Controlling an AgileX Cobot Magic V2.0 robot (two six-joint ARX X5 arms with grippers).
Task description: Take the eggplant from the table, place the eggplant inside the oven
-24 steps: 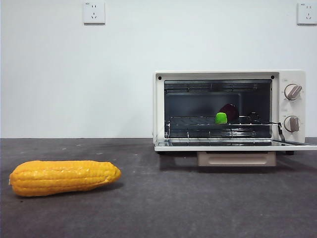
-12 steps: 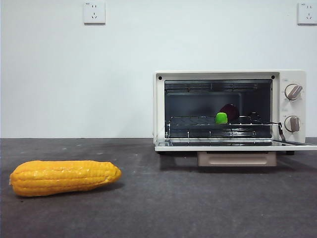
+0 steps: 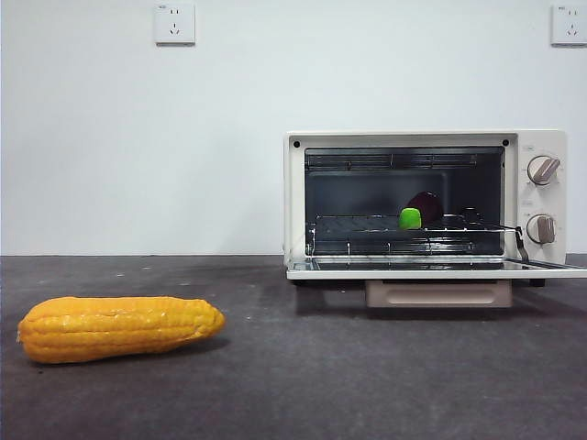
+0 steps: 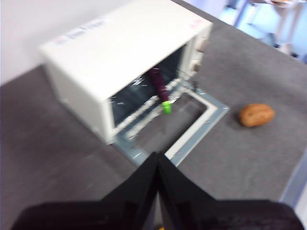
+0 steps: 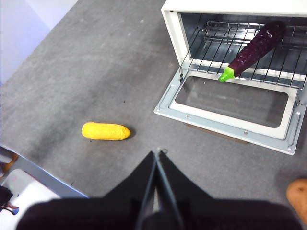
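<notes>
The dark purple eggplant (image 5: 256, 49) lies on the wire rack inside the open cream-white oven (image 3: 541, 197), its green stem cap (image 3: 410, 218) pointing toward the lowered glass door (image 5: 230, 101). The blurred left wrist view shows the eggplant (image 4: 158, 87) on the rack as well. My right gripper (image 5: 157, 155) is shut, high above the table (image 5: 86, 72) and well clear of the oven. High above the oven's side, my left gripper (image 4: 158, 158) is also shut. Neither holds anything, and neither shows in the front view.
A yellow-orange corn cob (image 3: 119, 327) lies on the table to the oven's left. A brown rounded object (image 4: 257, 115) sits on the table beyond the oven door's far side. The table edge (image 5: 38, 175) shows in the right wrist view.
</notes>
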